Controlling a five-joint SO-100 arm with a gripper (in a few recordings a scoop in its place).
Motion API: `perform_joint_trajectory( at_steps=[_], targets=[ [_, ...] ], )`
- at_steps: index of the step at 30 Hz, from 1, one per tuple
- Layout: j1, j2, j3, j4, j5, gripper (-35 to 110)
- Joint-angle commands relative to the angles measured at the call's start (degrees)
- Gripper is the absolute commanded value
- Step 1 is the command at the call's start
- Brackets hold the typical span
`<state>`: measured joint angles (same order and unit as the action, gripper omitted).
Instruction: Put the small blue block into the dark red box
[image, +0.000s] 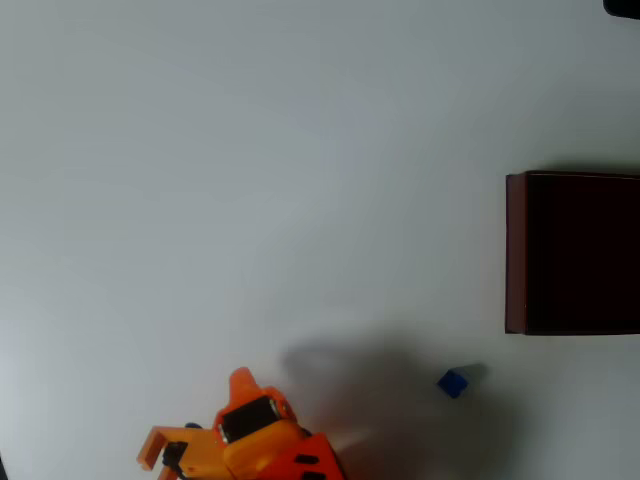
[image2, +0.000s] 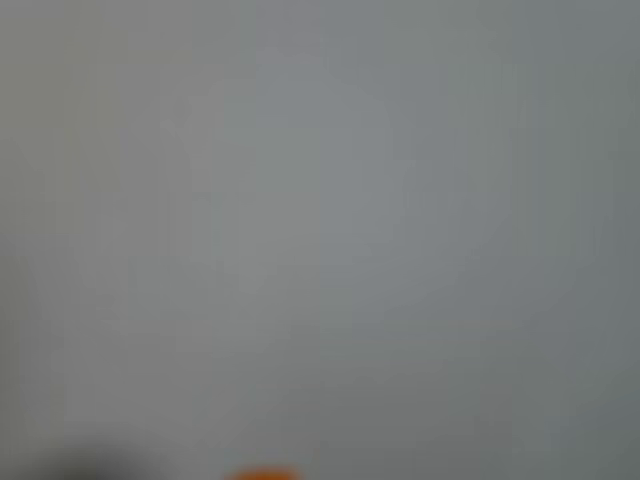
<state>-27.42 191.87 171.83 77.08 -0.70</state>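
- Your gripper sits at the bottom edge of the overhead view, left of centre, orange w/ a black part on top.
- One orange finger points up in the pic; another orange piece sticks out to the left. There's a wide gap btwn them, so the fingers look spread apart, nothing btwn them.
- The small blue block lies on the table, lower right in the overhead view, well apart from your gripper and to its right.
- The block is near the dark red box, just below and left of the box's lower left corner, not touching it. It's outside the box.
- The box sits at the right edge of the overhead view, cut off by the frame; thin maroon left wall, v. dark inside. Can't tell if anything's in it.
- A soft grey shadow spreads on the table btwn gripper and block.
- Wrist view is blurred: plain grey table surface, plus an orange sliver at the bottom edge, too fuzzy to tell which part it is.
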Motion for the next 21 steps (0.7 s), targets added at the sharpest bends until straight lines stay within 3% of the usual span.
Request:
perform_joint_trajectory(
  at_steps=[1,21],
  targets=[
    [1.8,0.5,0.4,0.3,0.2,0],
    [1.3,0.5,0.4,0.3,0.1,0]
  ],
)
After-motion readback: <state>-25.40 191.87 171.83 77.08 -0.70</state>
